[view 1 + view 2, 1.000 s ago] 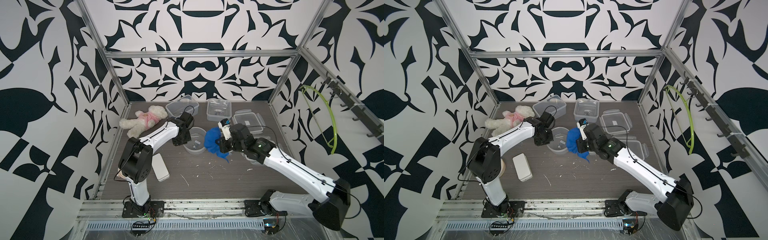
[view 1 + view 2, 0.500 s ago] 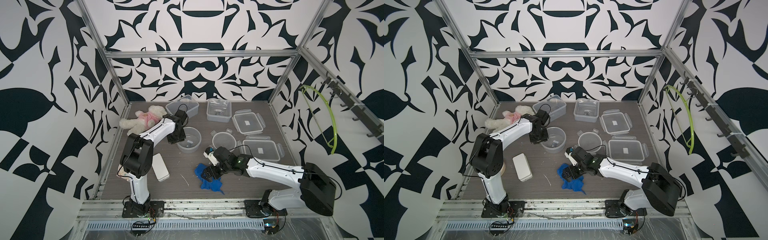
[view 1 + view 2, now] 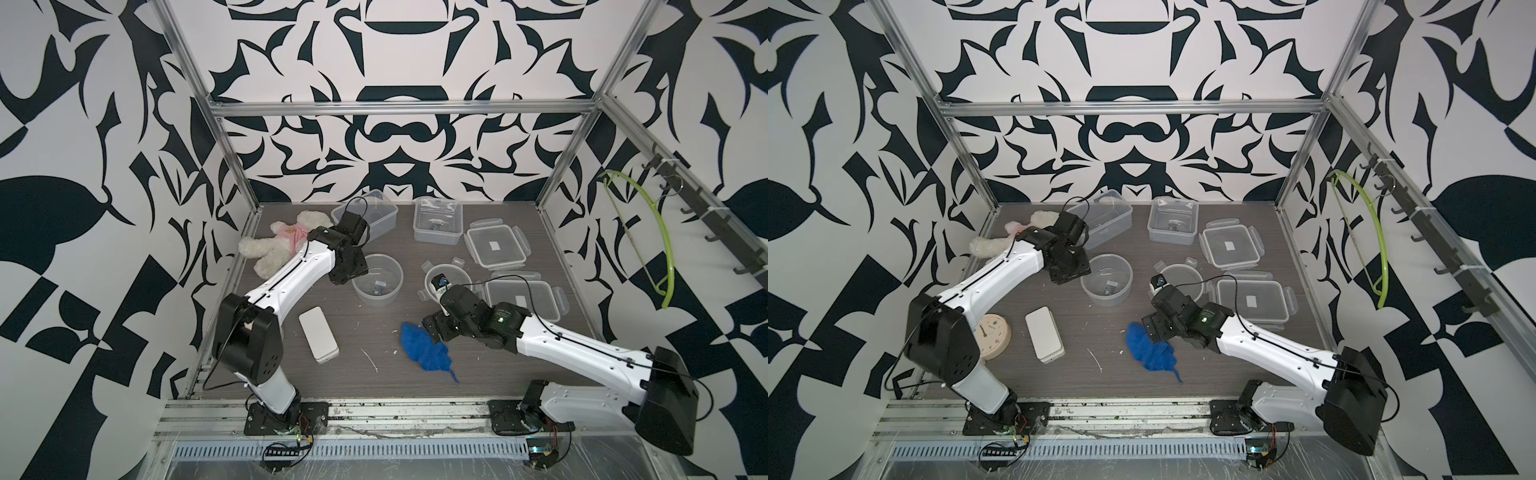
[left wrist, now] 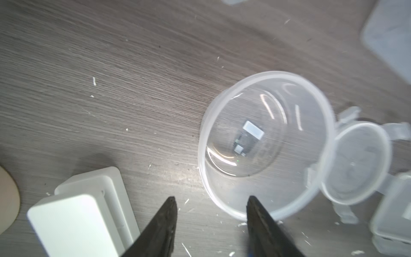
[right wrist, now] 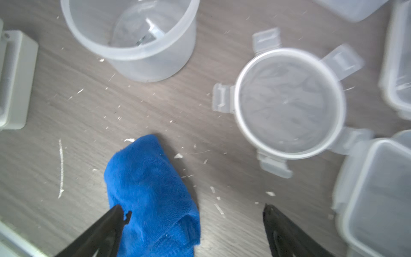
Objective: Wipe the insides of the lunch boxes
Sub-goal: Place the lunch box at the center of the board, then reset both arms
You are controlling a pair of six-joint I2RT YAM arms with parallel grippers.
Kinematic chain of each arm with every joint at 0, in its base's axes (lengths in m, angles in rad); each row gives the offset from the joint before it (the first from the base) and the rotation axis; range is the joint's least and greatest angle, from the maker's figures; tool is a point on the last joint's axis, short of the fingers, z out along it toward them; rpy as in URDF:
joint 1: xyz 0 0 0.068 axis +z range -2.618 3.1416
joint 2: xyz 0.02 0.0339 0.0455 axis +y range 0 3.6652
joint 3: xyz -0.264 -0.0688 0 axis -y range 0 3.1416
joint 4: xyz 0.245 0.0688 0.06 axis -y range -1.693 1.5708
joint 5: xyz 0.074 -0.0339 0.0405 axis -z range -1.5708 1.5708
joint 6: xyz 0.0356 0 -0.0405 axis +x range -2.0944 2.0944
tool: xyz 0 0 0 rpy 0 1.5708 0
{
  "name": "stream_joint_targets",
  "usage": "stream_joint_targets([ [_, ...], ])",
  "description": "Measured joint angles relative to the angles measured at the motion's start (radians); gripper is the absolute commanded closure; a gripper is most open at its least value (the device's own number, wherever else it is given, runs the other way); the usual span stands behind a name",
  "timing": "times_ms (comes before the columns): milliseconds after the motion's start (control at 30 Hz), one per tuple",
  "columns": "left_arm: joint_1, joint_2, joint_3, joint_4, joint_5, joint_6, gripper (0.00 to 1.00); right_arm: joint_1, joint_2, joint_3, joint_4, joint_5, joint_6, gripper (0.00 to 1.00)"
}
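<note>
Right claw (image 3: 432, 330) gaped wide and empty, blue cloth (image 3: 424, 351) at its 7 o'clock. Left claw (image 4: 211, 200), half-open and empty, stood at the round lunch box (image 4: 266, 144).

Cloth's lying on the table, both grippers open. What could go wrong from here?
1. The blue cloth lies among white crumbs; regrasped, it may carry them into the round box.
2. The right gripper has only one finger over the cloth; closing may catch just an edge.
3. The left gripper stands open beside that box; unheld, it may slide when wiped.
</note>
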Motion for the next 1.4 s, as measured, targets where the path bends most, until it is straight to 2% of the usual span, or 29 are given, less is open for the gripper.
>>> stream_joint_targets([
  [200, -0.025, -0.143, -0.062, 0.003, -0.001, -0.024, 0.45, -0.011, -0.056, 0.048, -0.055, 0.074, -0.022, 0.03],
  [267, -0.03, -0.199, -0.108, 0.024, -0.005, -0.024, 0.41, -0.019, -0.095, 0.058, -0.064, 0.103, -0.031, 0.0],
  [300, -0.031, -0.235, -0.139, 0.04, -0.014, -0.026, 0.01, -0.024, -0.113, 0.064, -0.068, 0.121, -0.036, 0.0],
  [400, -0.032, -0.384, -0.243, 0.111, -0.07, -0.014, 0.01, -0.045, -0.135, 0.071, -0.063, 0.205, -0.065, 0.0],
  [533, -0.029, -0.6, -0.343, 0.245, -0.24, 0.027, 0.01, -0.105, -0.142, 0.037, 0.005, 0.335, -0.12, 0.0],
  [667, -0.014, -0.738, -0.578, 0.58, -0.459, 0.171, 0.0, -0.314, -0.178, -0.106, 0.226, 0.319, -0.243, 0.0],
  [733, 0.008, -0.716, -0.705, 0.732, -0.5, 0.26, 0.01, -0.4, -0.16, -0.193, 0.359, 0.316, -0.298, 0.0],
  [800, 0.034, -0.629, -0.771, 0.807, -0.528, 0.332, 0.01, -0.462, -0.093, -0.271, 0.492, 0.32, -0.35, 0.0],
  [967, 0.09, -0.353, -0.79, 1.005, -0.625, 0.501, 0.0, -0.567, 0.19, -0.373, 0.795, 0.303, -0.394, 0.0],
  [1067, 0.123, -0.242, -0.801, 1.17, -0.663, 0.602, 0.01, -0.597, 0.273, -0.379, 0.89, 0.273, -0.393, 0.0],
  [1200, 0.246, -0.185, -0.815, 1.317, -0.591, 0.663, 0.0, -0.638, 0.277, -0.378, 0.985, 0.241, -0.374, 0.0],
  [1267, 0.34, -0.183, -0.815, 1.367, -0.492, 0.673, 0.01, -0.669, 0.275, -0.38, 1.021, 0.212, -0.37, 0.0],
  [1400, 0.472, -0.174, -0.765, 1.304, -0.344, 0.677, 0.01, -0.705, 0.27, -0.426, 1.162, 0.204, -0.365, 0.01],
])
